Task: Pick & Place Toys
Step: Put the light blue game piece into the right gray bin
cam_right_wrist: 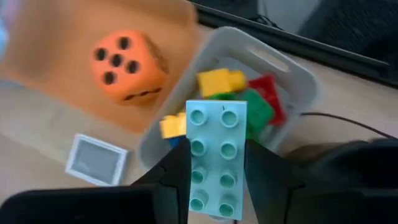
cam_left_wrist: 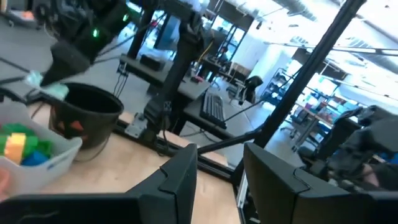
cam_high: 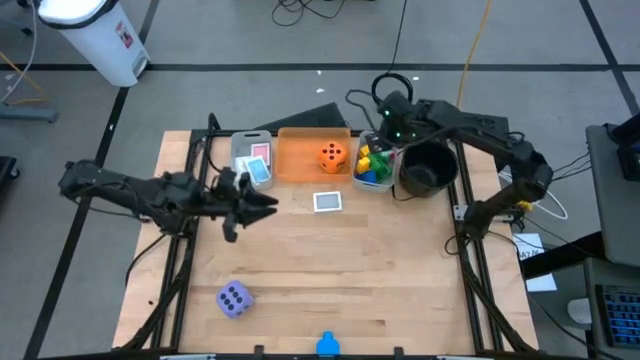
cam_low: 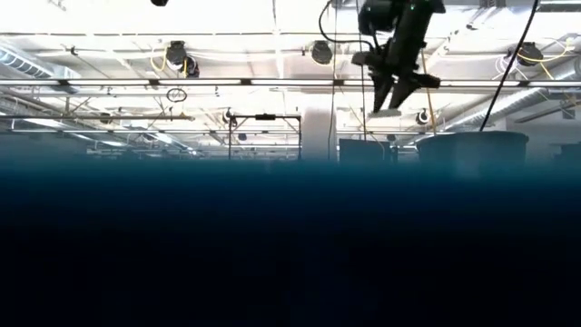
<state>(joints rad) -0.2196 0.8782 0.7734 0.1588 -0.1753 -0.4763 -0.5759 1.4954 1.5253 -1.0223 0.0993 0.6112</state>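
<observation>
1. My right gripper (cam_right_wrist: 216, 171) is clamped on a pale mint eight-stud plastic brick (cam_right_wrist: 216, 157), held above the grey rectangular bin (cam_right_wrist: 297, 73) of coloured bricks.
2. No writing readable.
3. Left gripper (cam_left_wrist: 221, 177) empty, fingers slightly apart, over table.

Grey floor (cam_high: 250, 40) with dark seams surrounds the wooden surface (cam_high: 330, 270). A white bin (cam_high: 100, 35) stands far behind the left pincer (cam_high: 262, 200). Bright ceiling lights (cam_low: 272, 27) and pipes (cam_low: 182, 84) hang overhead.
</observation>
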